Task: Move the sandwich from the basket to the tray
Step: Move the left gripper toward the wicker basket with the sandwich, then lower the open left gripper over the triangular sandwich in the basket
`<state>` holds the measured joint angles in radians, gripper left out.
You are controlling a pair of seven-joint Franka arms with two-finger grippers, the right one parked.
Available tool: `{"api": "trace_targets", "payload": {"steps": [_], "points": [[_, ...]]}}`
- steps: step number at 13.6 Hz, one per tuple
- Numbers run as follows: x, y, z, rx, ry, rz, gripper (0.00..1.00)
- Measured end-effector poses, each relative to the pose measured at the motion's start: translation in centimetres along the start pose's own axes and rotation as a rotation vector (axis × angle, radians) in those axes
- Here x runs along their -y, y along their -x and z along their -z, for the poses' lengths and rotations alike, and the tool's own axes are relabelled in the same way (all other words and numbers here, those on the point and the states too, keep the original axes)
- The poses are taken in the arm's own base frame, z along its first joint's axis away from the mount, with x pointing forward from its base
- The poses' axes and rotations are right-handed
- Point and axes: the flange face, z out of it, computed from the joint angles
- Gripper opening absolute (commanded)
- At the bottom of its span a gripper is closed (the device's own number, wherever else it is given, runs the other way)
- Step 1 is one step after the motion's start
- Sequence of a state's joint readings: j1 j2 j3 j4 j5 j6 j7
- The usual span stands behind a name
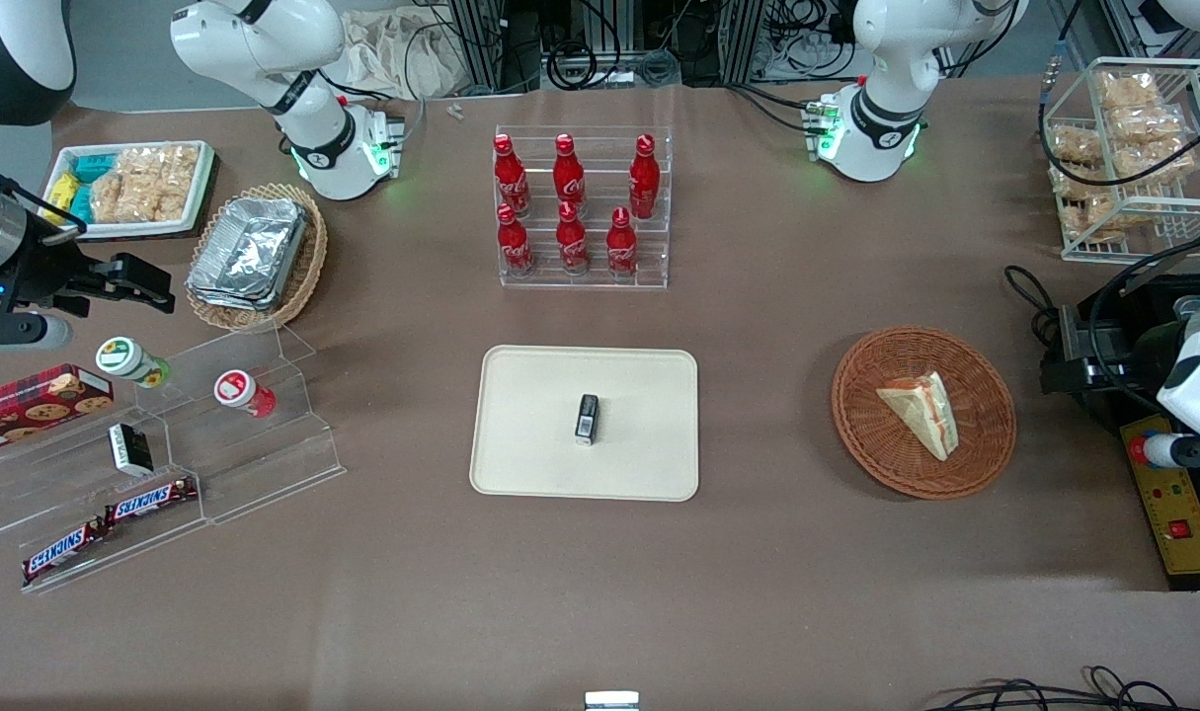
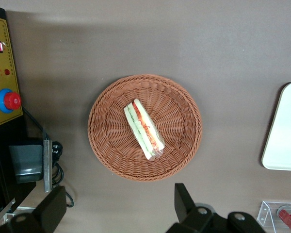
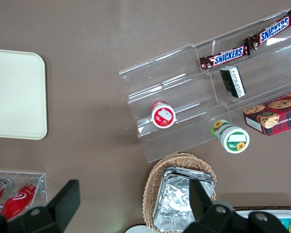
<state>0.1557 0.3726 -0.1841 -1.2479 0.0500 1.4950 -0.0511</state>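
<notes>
So the left arm's jaws are hanging high above the brown surface, spread wide with nothing between them. Straight below them sits the round reddish-brown woven wicker basket, and the triangular white-bread sandwich in clear plastic wrap lies inside it, pretty much in the middle, green and orange filling edge facing up. Well off to the side of the jaws, toward the parked arm's end, is the flat cream-beige plastic tray with a small black box lying on it.
</notes>
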Motion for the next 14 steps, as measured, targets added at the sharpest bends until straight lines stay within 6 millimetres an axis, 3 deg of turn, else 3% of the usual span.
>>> {"api": "trace_targets", "payload": {"steps": [8, 12, 14], "points": [[0.0, -0.1, -0.8, 0.019, -0.004, 0.000, 0.99], [-0.3, 0.0, -6.0, 0.102, -0.004, 0.003, 0.99], [0.1, 0.5, -8.7, 0.058, 0.002, 0.020, 0.99]]}}
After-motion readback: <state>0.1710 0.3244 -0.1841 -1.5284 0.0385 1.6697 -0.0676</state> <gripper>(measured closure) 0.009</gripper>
